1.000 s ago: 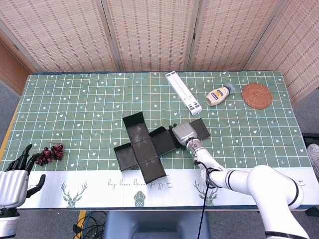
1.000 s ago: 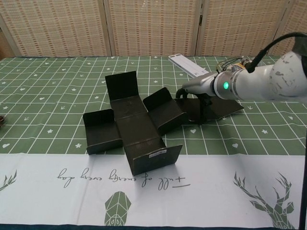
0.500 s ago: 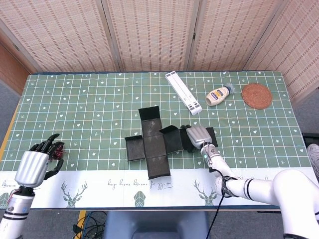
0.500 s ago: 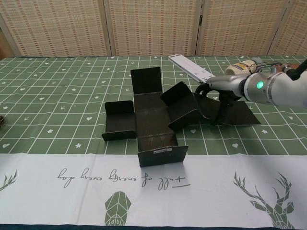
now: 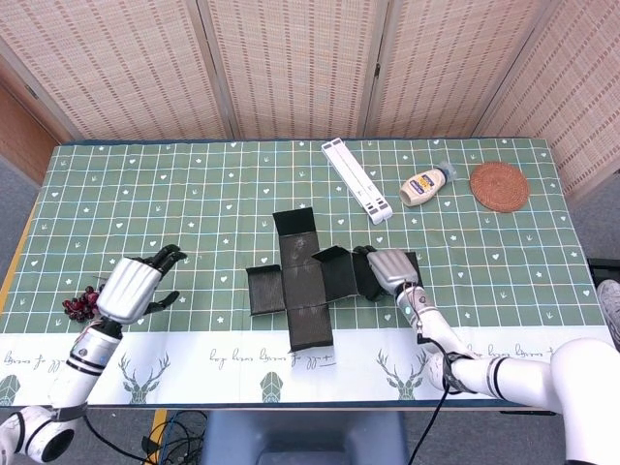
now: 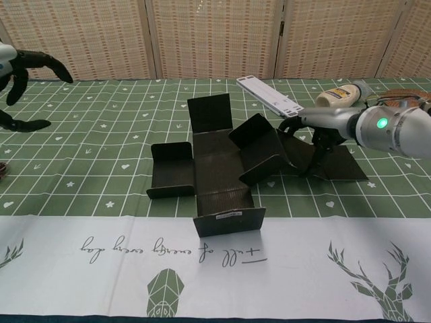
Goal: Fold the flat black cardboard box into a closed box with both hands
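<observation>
We see the black box (image 5: 305, 281) lying unfolded, its flaps partly raised, near the middle of the table (image 5: 194, 194). Our right hand (image 5: 387, 271) rests on the flap at the box's right side, fingers curled over it, though whether it truly grips is hard to tell. Well left of the box, our left hand (image 5: 136, 288) hovers with fingers spread, just beside the grapes (image 5: 79, 304).

A folding screen (image 5: 291, 68) of woven reed panels in pale wooden frames stands along the table's far edge, from ten o'clock to two o'clock. The table (image 5: 145, 194) wears a green checked cloth with small white hearts; its near hem, at six o'clock, is white with printed deer heads and script. Grey floor (image 5: 15, 189) shows at nine o'clock. The light is even and soft.
</observation>
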Robot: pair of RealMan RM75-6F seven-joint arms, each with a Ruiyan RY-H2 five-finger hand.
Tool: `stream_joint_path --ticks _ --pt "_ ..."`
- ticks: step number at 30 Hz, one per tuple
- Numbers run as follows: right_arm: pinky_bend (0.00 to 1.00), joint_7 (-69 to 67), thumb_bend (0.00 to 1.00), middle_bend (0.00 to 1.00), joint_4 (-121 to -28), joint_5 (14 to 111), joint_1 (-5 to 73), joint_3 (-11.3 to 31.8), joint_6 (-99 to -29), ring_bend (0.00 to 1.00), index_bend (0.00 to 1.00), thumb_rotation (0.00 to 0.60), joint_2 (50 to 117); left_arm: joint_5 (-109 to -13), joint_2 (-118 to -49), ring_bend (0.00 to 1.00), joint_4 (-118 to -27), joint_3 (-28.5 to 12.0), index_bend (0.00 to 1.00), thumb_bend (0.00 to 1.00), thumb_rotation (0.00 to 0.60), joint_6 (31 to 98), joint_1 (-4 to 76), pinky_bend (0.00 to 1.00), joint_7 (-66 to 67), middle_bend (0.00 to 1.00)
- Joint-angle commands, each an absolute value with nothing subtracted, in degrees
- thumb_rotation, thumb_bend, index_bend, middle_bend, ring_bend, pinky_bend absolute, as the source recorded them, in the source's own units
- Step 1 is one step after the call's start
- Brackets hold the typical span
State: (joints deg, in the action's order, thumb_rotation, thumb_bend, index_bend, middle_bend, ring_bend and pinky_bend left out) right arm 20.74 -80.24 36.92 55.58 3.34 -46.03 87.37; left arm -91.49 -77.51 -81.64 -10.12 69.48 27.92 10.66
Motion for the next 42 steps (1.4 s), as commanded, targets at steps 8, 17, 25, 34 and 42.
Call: stream_joint_path --ticks 8,17,25,34,42 --pt "1.0 18.2 0.29 0.37 -78.8 47.5 52.1 3.2 -49.6 0.82 0.31 0.6 88.9 -87.8 -85.6 0.63 -72.5 -10.3 0.12 0.13 0.6 64.4 33.0 0.78 11.7 0.17" --pt "1.0 14.6 0.3 0.37 -74.2 59.3 48.7 2.8 -54.1 0.82 0.31 0.6 91.4 -86.7 -92.9 0.61 -63.2 -8.7 0.02 0.13 0.6 62.8 35.4 0.78 13.0 0.11" --pt "1.0 10.7 0.31 0.38 -71.9 65.8 46.7 3.4 -56.3 0.82 0.32 0.6 92.5 -85.4 -97.0 0.56 -58.6 -7.9 0.0 0.11 0.6 61.9 36.5 0.78 14.6 0.01" --pt "1.0 9.6 0.31 0.38 -71.1 68.7 45.9 4.6 -55.6 0.82 0.32 0.6 92.6 -83.9 -100.9 0.51 -55.1 -8.1 0.0 0.09 0.6 61.5 37.7 0.74 15.5 0.0" --pt "1.0 9.1 0.32 0.38 -70.5 70.7 45.4 5.2 -55.3 0.82 0.32 0.6 93.2 -83.7 -105.1 0.51 -50.1 -8.4 0.0 0.09 0.6 61.8 39.5 0.74 14.7 0.0"
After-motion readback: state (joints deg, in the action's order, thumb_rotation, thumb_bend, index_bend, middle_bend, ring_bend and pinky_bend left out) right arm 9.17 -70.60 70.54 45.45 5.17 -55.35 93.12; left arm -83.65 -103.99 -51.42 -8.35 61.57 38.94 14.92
